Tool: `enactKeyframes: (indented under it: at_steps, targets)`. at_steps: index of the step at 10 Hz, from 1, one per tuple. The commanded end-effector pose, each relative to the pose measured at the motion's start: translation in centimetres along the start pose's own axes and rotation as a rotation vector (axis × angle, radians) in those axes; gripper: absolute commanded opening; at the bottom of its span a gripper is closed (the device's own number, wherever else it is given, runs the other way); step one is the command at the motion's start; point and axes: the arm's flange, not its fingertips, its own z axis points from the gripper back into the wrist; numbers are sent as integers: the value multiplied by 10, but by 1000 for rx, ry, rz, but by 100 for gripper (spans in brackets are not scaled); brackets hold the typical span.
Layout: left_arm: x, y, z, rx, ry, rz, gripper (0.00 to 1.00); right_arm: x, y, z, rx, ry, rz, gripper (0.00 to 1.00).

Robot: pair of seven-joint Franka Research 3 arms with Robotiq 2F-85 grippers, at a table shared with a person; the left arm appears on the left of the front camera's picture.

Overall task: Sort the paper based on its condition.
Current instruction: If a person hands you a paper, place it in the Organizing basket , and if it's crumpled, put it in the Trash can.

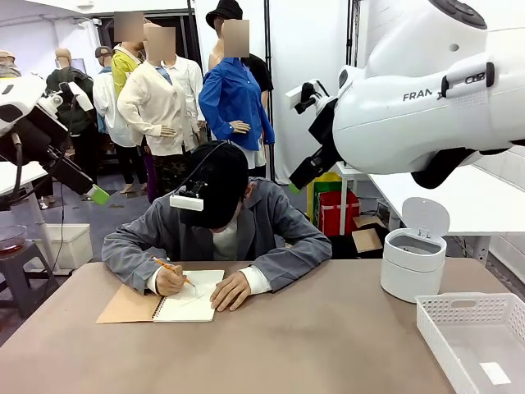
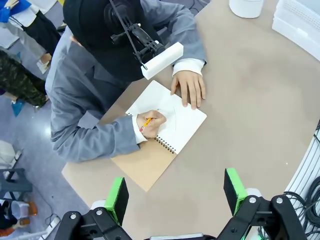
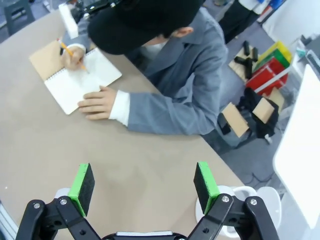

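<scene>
Brown tabletop (image 2: 250, 100) under the spread left gripper (image 2: 176, 187) bears notebook (image 2: 172, 125), bin (image 2: 246, 7), basket (image 2: 300, 20).

**Where things lie on the surface**

We find the person (image 1: 271, 226) seated at the far side of the surface (image 1: 287, 345), bent over it. Before the person, left of the middle as we look across, an open notebook (image 1: 131, 305) lies flat on the surface. One hand (image 1: 171, 281) rests on the page holding a pencil (image 1: 168, 267); the other hand (image 1: 231, 290) lies at the page's right edge. At the far right a lidded bin (image 1: 413, 267) stands on the surface. Nearer to us, at the right corner, sits a basket (image 1: 467, 302), just before the bin. The left pincer (image 2: 175, 185) hangs above the surface to the left of the notebook. The right pincer (image 3: 142, 175) hangs above the surface too, with the person's forearm beyond it.
</scene>
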Motion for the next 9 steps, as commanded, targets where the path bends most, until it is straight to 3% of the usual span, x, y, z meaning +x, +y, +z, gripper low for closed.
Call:
enactKeyframes:
  at_steps: [1,2,9]
  targets:
    - [-3,-5,-5,48,1,14,100,3,-1,0,-10,-8,-33,100]
    - [0,0,0,0,0,0,100,0,0,0,0,0,0,100]
    - [2,-4,3,4,0,24,100,0,3,4,26,26,-33,100]
